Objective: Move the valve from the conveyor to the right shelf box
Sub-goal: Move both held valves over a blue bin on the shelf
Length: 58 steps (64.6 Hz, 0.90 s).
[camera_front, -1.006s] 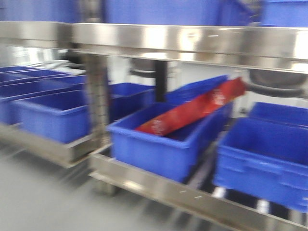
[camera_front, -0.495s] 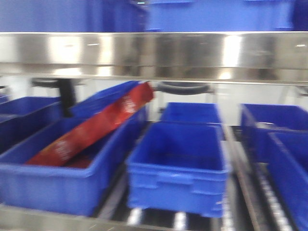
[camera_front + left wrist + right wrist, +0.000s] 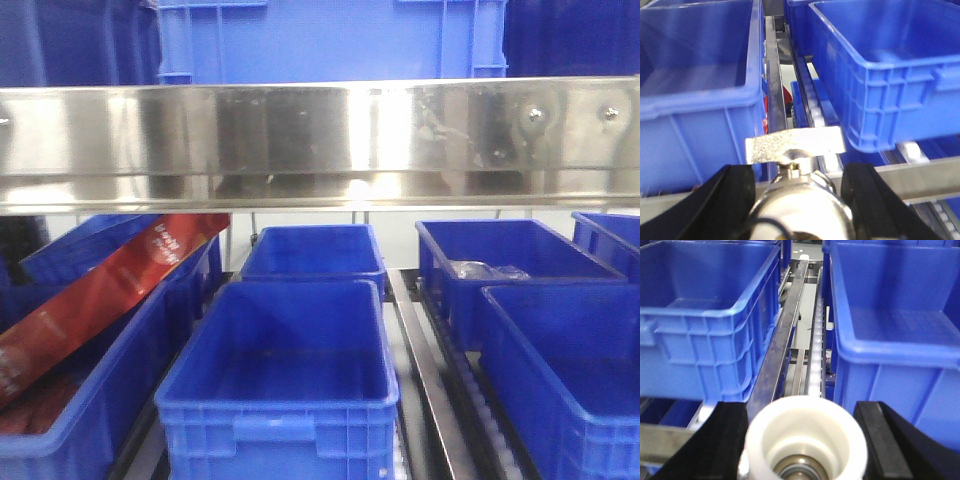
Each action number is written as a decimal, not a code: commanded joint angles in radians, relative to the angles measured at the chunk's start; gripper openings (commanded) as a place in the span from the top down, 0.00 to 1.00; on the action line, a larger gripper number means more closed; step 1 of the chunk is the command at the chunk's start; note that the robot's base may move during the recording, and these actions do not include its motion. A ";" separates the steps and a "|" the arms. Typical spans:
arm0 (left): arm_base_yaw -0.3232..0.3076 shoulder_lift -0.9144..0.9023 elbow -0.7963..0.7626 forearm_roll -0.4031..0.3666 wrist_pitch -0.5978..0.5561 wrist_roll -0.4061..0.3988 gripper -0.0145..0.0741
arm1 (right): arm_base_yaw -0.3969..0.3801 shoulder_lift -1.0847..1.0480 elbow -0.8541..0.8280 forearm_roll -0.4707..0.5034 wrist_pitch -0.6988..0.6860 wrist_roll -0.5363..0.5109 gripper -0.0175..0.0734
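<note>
In the left wrist view my left gripper (image 3: 797, 172) is shut on the valve (image 3: 795, 145), a silver metal body with a flat lever lying crosswise on top. It hangs in front of the shelf edge, between two blue boxes (image 3: 880, 60). In the right wrist view my right gripper (image 3: 801, 410) is shut on a white round fitting (image 3: 805, 435) with a metal core. The right shelf's shiny steel rail (image 3: 320, 140) spans the front view, with an empty blue box (image 3: 280, 400) straight ahead below it. The conveyor is out of view.
Several blue boxes stand in rows on roller tracks (image 3: 815, 340) with steel dividers (image 3: 425, 370). A long red package (image 3: 90, 300) leans in the left box. A clear plastic item (image 3: 485, 270) lies in the back right box. More blue crates (image 3: 320, 40) sit on the upper level.
The front view has swung right along the shelf. The red package has slid from centre to the left edge, an empty blue box is now straight ahead, and the blur has gone.
</note>
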State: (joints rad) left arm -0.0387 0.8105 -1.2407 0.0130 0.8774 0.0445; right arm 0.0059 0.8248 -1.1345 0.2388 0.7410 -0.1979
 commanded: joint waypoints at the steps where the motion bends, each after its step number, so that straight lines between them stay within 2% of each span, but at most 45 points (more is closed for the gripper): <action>1: -0.006 -0.010 -0.008 -0.004 -0.058 -0.005 0.96 | -0.002 -0.008 -0.018 0.004 -0.069 -0.007 0.98; 58: -0.006 -0.010 -0.008 -0.004 -0.058 -0.005 0.96 | -0.002 -0.008 -0.018 0.004 -0.069 -0.007 0.98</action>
State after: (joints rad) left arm -0.0387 0.8105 -1.2407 0.0130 0.8774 0.0445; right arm 0.0059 0.8248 -1.1345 0.2388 0.7410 -0.1979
